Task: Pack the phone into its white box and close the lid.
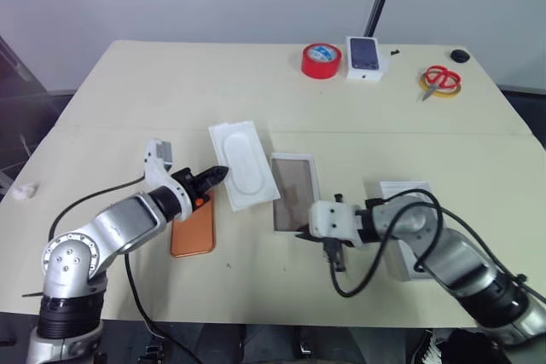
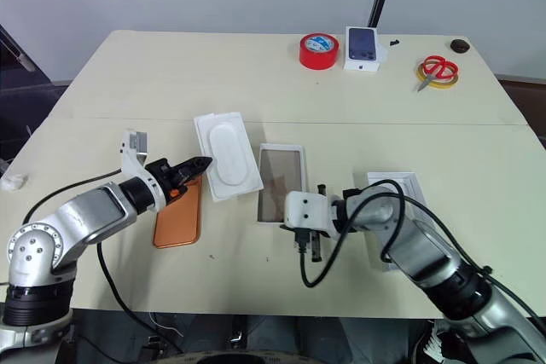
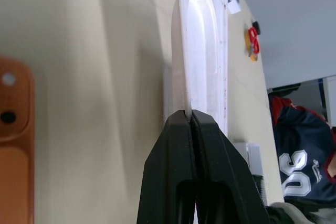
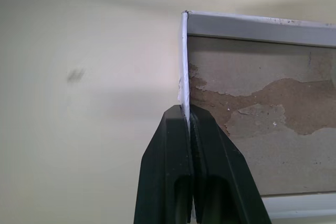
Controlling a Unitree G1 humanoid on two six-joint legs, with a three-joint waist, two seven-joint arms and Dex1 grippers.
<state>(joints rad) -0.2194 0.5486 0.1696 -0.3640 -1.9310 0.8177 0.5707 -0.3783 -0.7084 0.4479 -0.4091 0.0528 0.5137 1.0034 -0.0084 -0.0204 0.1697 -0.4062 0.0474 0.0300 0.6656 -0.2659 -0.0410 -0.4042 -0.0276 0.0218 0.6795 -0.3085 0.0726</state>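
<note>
The orange phone [image 1: 192, 229] lies flat near the table's front left, camera end away from me. Just beyond it, held up above the table, is a thin white insert [image 1: 243, 164] with an oval recess. My left gripper [image 1: 215, 176] is shut on the insert's left edge, and the left wrist view shows the black fingertips [image 3: 178, 129] pinching it. To the insert's right sits the white box [image 1: 275, 193], a shallow tray with a brownish floor. My right gripper [image 4: 188, 109] is shut on its near wall [image 4: 184, 61]. Further right the lid [image 1: 403, 189] lies partly hidden under my right arm.
At the far edge stand a red tape roll [image 1: 322, 60], a small white box with a phone picture [image 1: 364, 57], red scissors on yellow tape [image 1: 439, 81] and a black knob [image 1: 461, 55]. A crumpled white scrap [image 1: 21, 191] lies at the left edge.
</note>
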